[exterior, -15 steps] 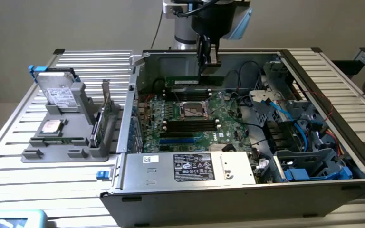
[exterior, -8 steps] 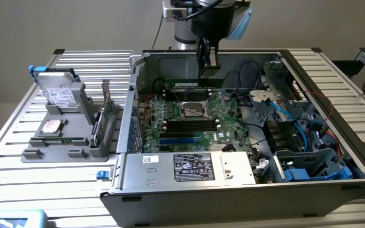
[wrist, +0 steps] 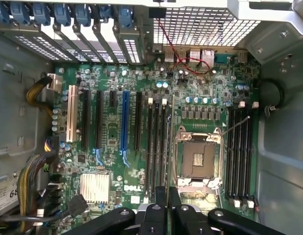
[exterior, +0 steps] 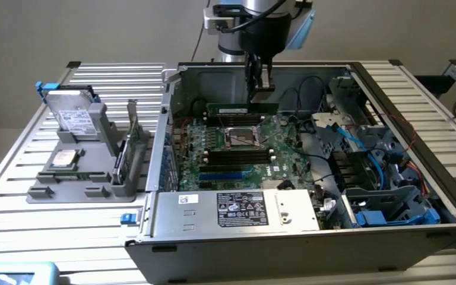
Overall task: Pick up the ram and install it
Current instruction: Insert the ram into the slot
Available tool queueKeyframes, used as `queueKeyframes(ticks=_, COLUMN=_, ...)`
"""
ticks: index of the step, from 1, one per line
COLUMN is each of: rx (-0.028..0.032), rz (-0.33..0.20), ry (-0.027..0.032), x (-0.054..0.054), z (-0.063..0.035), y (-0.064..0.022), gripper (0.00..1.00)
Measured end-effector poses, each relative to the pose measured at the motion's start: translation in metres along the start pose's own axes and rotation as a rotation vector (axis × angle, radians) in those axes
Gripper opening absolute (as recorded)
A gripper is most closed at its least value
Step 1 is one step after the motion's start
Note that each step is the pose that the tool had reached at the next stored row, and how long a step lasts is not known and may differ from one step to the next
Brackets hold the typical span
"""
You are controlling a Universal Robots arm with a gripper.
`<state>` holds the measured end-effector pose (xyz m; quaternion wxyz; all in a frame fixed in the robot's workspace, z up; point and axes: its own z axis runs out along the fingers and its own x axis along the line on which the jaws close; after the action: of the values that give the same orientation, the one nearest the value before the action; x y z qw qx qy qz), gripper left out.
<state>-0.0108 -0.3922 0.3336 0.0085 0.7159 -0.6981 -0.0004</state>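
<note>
The ram (exterior: 242, 109), a long narrow green stick, hangs level inside the open computer case, just above the motherboard (exterior: 236, 169) on the far side of the processor socket (exterior: 241, 138). My gripper (exterior: 261, 89) reaches straight down into the case and is shut on the ram's top edge near the middle. In the wrist view the black fingers (wrist: 160, 208) meet over a thin strip, the ram (wrist: 169, 147) seen edge-on. It runs alongside the black memory slots (wrist: 157, 147) beside the socket (wrist: 198, 159).
A grey fixture (exterior: 85, 184) at the exterior view's left holds a hard drive (exterior: 73, 116), a silver processor (exterior: 65, 159) and an upright green card (exterior: 135, 139). The power supply (exterior: 236, 209) fills the case front. Blue cables and drive bays (exterior: 379, 178) crowd the right side.
</note>
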Motion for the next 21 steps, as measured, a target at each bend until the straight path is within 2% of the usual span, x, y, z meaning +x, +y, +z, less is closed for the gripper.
queueKeyframes(ticks=4, rx=0.0005, rz=0.0, ry=0.0005, x=0.0, z=0.006, y=-0.0001, gripper=0.14)
queueKeyframes(ticks=12, rx=0.0005, rz=0.0, ry=0.0004, x=0.002, z=0.0115, y=-0.0001, gripper=0.14)
queueKeyframes(ticks=21, rx=0.0004, rz=0.0, ry=0.0042, x=0.002, z=0.0274, y=-0.0003, gripper=0.14)
